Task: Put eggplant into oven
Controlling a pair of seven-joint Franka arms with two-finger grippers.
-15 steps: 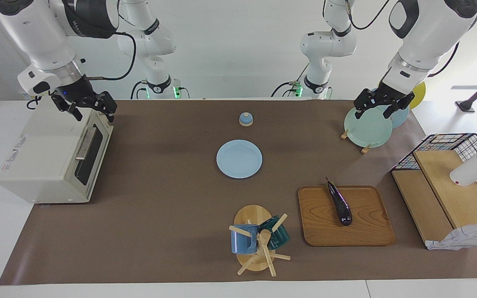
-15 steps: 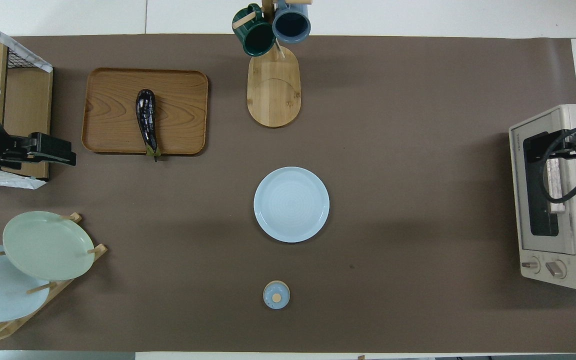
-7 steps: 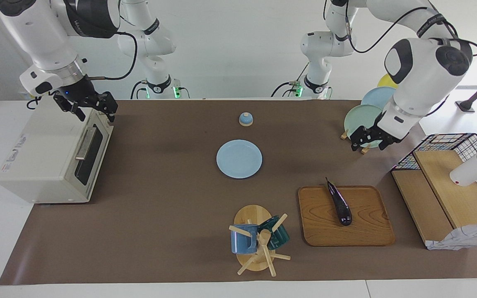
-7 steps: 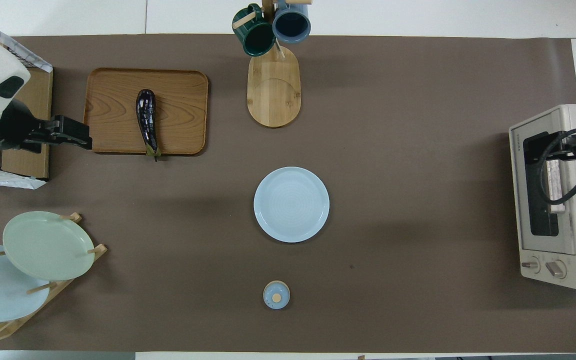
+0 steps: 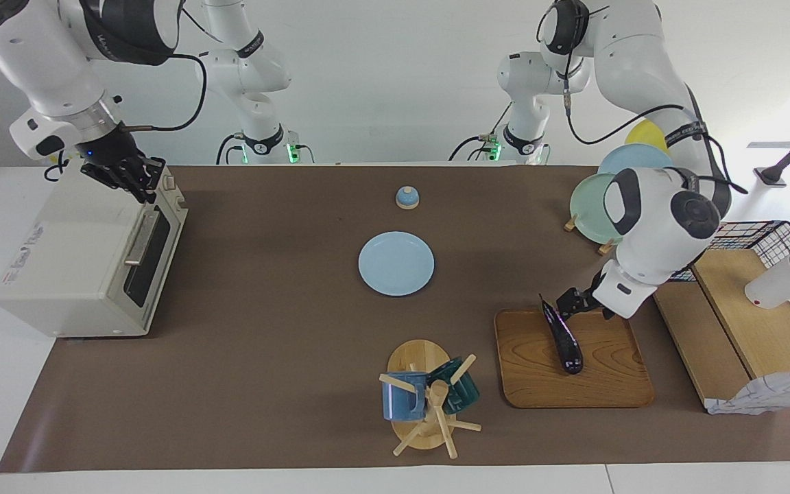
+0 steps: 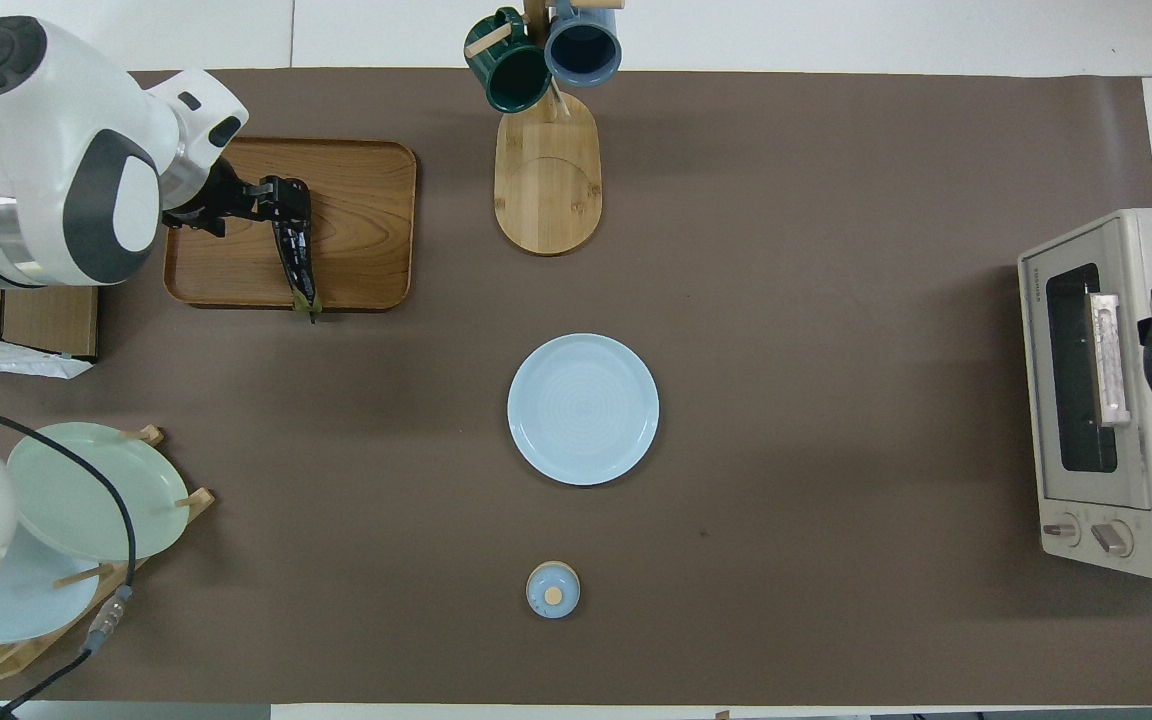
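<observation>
Nearest my end, the right gripper hangs over the top front edge of the oven, just above the door's bar handle. Its fingertips are close together with nothing between them. I can't tell if they touch the casing. I read that spot as a staging place: the door is shut, and it has to drop open before anything goes inside, so a gripper parked by the handle makes sense. The right arm comes down steeply from a high elbow, its hand pointing almost straight down.

Farther out, in the middle of the mat, sits the plate, which plays no part here.

Farther again, toward the left arm's end, the eggplant lies flat on the tray, stem pointing back toward the robots. Lying alone on a bare tray, it leaves room for fingers on both sides. The left gripper is over the eggplant, jaws spread wide and holding nothing. From the facing view I judge it to be above the skin and not on it. The left arm reaches well out. Its bulky wrist sits over the tray's edge by the shelf, and the hand points almost straight down over the eggplant, so I'd expect a pinch across the body. The glossy skin could slip, so I'd want a grip near the middle.
</observation>
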